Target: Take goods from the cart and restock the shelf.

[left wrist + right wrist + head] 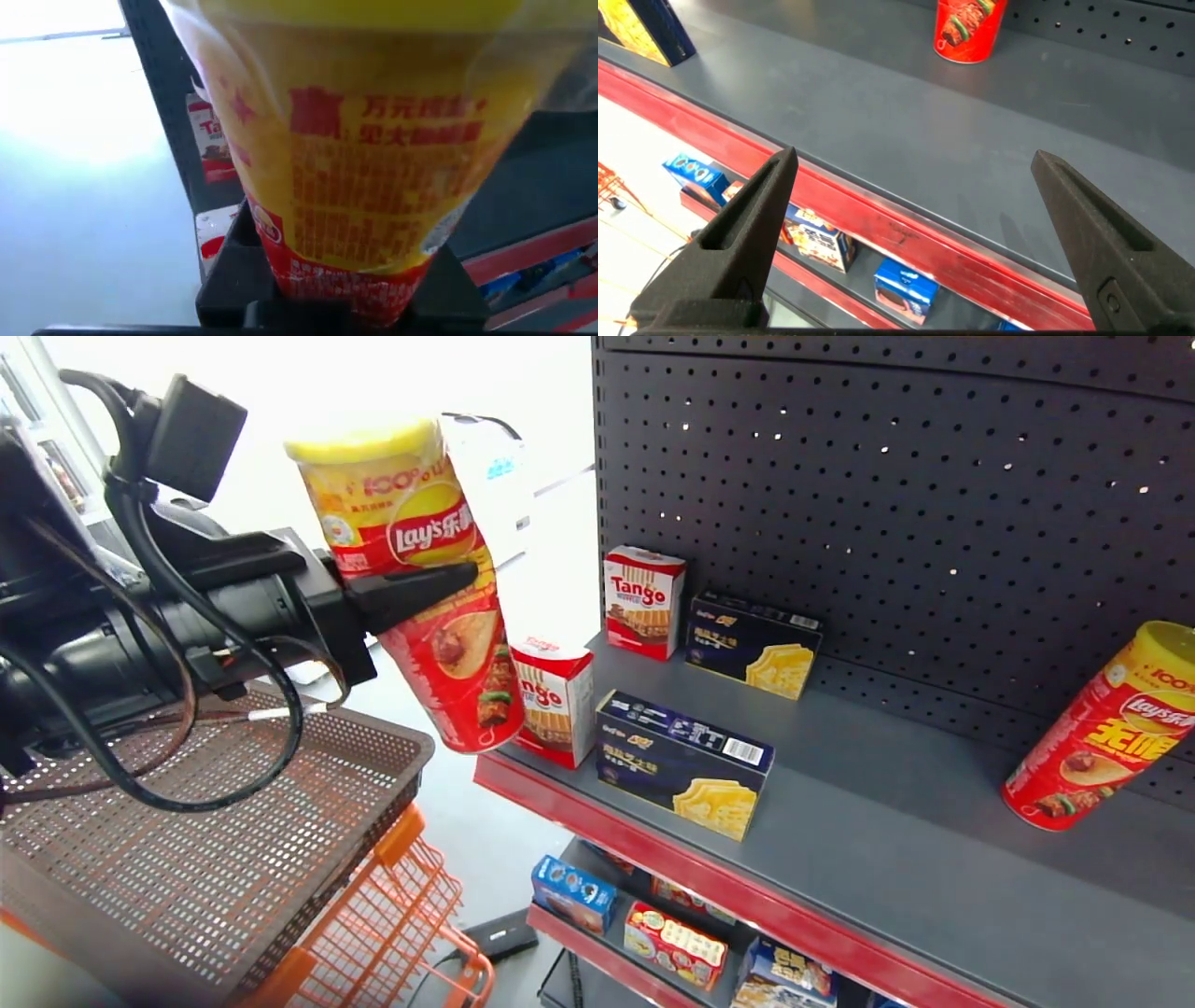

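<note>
Clamping the chip can [401,513] around its middle, the left end effector [439,583] holds it tilted in the air above the cart [233,859], just beside the shelf's [887,821] left end, probably so its base can go down first. The right end effector [913,154] hangs spread apart over the shelf's front edge, gripping nothing.

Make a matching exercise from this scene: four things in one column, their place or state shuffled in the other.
Things:
1. left gripper
2. right gripper
3. nearer dark blue box
4. light blue box

Place or state:
A. open and empty
B. on the lower shelf
C. shut on a chip can
D. standing on the upper shelf

Pairs: 1-C, 2-A, 3-D, 4-B.
</note>
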Controlling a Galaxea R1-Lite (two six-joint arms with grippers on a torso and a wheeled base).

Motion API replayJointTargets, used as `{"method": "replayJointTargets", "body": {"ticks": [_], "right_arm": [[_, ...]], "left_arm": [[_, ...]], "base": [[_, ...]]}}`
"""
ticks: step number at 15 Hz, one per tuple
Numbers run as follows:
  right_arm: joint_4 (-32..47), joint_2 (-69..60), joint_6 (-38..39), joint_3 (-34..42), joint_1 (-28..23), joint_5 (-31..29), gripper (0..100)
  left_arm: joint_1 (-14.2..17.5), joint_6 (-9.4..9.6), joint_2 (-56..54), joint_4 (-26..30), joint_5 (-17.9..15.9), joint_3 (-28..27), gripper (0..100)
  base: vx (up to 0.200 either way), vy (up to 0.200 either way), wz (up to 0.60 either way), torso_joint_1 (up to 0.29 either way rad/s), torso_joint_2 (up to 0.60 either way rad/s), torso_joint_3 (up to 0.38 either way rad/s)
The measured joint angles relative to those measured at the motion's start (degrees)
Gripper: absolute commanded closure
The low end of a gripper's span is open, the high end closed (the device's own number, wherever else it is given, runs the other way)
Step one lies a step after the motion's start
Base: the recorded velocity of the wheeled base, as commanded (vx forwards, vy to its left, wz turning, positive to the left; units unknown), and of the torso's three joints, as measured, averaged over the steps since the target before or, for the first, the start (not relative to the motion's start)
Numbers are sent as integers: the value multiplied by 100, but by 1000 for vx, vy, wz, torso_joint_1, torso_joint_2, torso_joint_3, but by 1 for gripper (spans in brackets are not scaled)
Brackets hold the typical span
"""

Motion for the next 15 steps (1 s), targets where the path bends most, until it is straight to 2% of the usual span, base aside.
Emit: {"method": "replayJointTargets", "body": {"ticks": [2, 6, 8, 15], "right_arm": [[0, 0, 0, 0, -5, 0, 0], [0, 0, 0, 0, -5, 0, 0], [0, 0, 0, 0, -5, 0, 0], [0, 0, -6, 0, -5, 5, 0]], "left_arm": [[-235, 13, 35, -216, -1, 229, 100], [-699, 17, 99, -261, -15, 351, 100], [-918, 13, 107, -235, -217, 369, 100], [-998, 11, 116, -244, -280, 273, 100]], "base": [[0, 0, 0, 0, 0, 0], [0, 0, 0, 0, 0, 0], [0, 0, 0, 0, 0, 0], [0, 0, 0, 0, 0, 0]]}}
